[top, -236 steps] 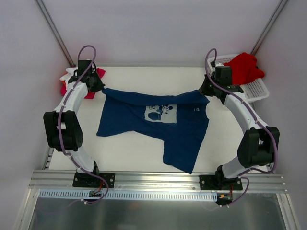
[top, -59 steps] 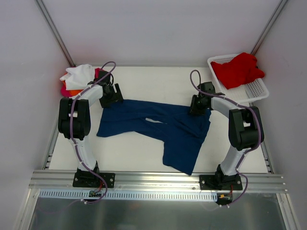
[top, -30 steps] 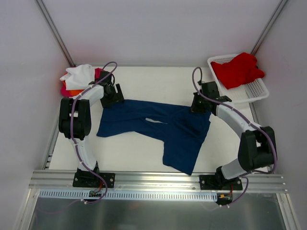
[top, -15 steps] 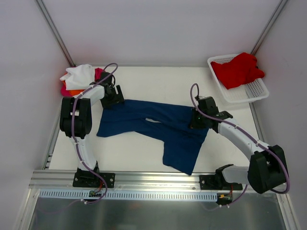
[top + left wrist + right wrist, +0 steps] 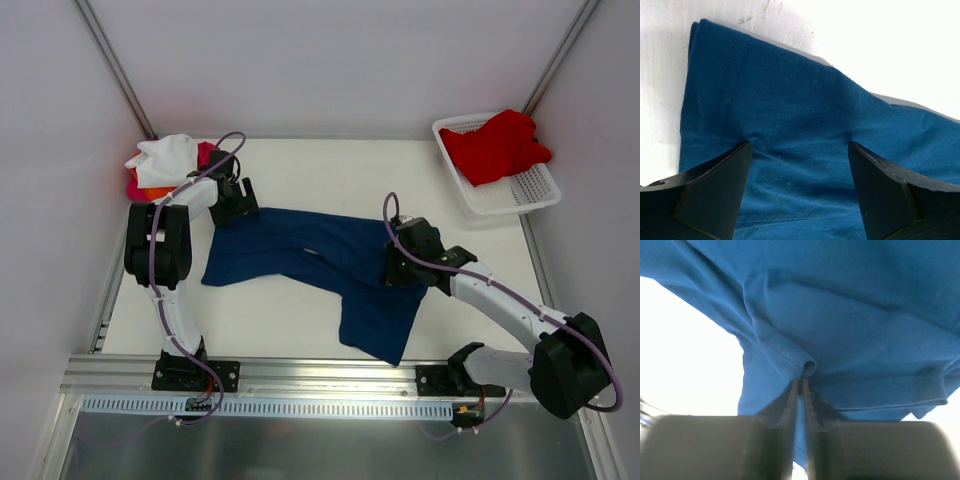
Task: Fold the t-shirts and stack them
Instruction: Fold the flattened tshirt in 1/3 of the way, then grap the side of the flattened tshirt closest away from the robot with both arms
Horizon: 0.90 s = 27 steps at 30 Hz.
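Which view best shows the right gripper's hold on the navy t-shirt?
The right wrist view: the right gripper is shut on a fold of the navy t-shirt. The top view hides the pinch under the gripper; the left wrist view shows only another shirt corner.

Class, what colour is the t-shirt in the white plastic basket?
A red t-shirt; top external view shows it best.

A white table [image 5: 330, 170] sits enclosed by plain pale walls [image 5: 330, 60], evenly lit.
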Each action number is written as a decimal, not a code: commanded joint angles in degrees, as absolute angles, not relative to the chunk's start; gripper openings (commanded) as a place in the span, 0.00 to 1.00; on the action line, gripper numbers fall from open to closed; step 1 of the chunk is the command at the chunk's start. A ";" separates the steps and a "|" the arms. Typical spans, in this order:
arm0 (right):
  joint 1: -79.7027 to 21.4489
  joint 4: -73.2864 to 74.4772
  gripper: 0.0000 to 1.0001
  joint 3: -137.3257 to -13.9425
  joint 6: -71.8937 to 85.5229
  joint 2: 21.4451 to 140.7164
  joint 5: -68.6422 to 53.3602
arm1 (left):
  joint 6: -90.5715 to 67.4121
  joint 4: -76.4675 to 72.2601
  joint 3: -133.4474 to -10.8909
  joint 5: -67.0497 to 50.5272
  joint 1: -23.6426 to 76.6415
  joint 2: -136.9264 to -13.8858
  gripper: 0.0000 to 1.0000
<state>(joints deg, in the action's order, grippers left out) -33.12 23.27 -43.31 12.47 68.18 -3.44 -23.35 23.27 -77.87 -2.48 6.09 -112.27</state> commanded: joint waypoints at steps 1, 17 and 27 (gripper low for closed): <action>-34.89 24.52 0.16 -41.66 15.11 66.53 -2.03 | -22.59 24.00 -78.49 -2.55 6.94 -112.24 0.79; -37.88 34.45 0.28 -40.17 17.84 54.42 8.17 | -23.90 24.08 -69.19 -1.93 7.73 -101.70 0.79; -37.88 32.96 0.29 -36.12 18.11 54.93 7.03 | -25.74 26.45 -59.86 1.41 8.09 -84.93 0.81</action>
